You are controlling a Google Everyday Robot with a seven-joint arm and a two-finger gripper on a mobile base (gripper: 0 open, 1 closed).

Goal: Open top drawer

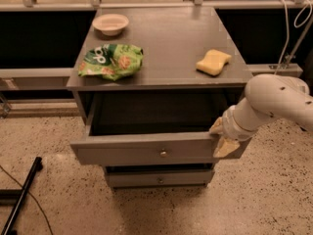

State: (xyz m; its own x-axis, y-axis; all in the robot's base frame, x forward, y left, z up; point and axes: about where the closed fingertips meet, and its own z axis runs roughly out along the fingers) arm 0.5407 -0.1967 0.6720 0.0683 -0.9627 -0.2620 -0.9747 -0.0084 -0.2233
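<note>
The top drawer (142, 151) of the grey cabinet is pulled well out, its dark deep box open under the cabinet top. Its flat front carries a small round metal knob (163, 153) at centre. My gripper (221, 137) sits at the right end of the drawer front, its pale fingers over the top edge of the front panel. My white arm (274, 102) reaches in from the right. A narrower drawer (159, 179) with a similar knob shows below, shut.
On the cabinet top (166, 38) lie a green snack bag (111, 60), a white bowl (110, 23) and a yellow sponge (213, 62). A black pole (22, 195) lies on the speckled floor at left. Cables (293, 28) hang at right.
</note>
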